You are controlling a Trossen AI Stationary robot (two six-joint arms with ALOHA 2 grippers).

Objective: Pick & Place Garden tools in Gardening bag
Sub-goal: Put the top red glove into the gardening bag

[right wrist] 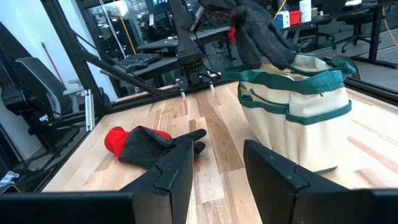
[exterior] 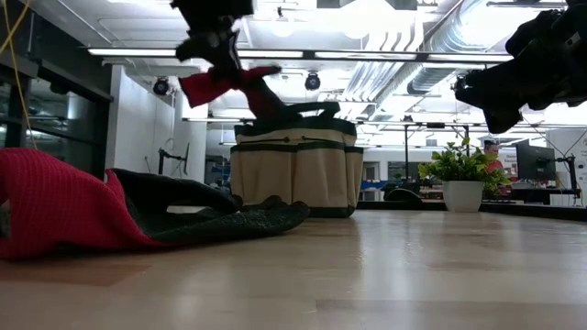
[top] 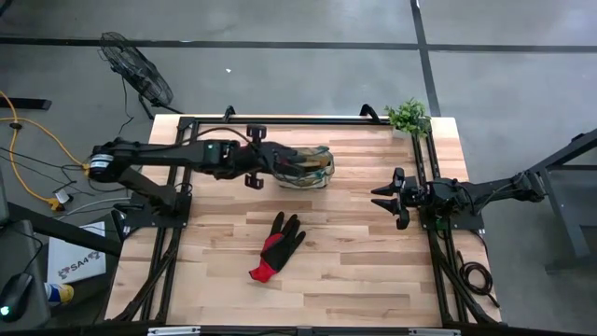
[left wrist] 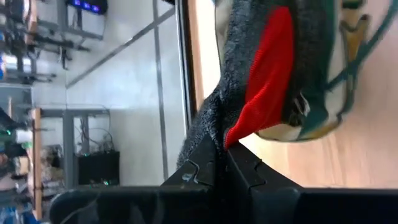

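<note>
Left gripper (left wrist: 221,163) is clamping one glove (left wrist: 261,87) over the bag (top: 312,166); a second glove (top: 278,246) is lying on the table (top: 373,271).

A grey concrete floor (top: 308,23) surrounds the table, a standing fan (top: 135,65) behind it.

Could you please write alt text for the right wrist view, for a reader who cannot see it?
A tan gardening bag with green trim stands on a wooden table, a dark glove dangling over its opening. A second glove lies flat beside it, beyond the right gripper, whose fingers are apart.
</note>
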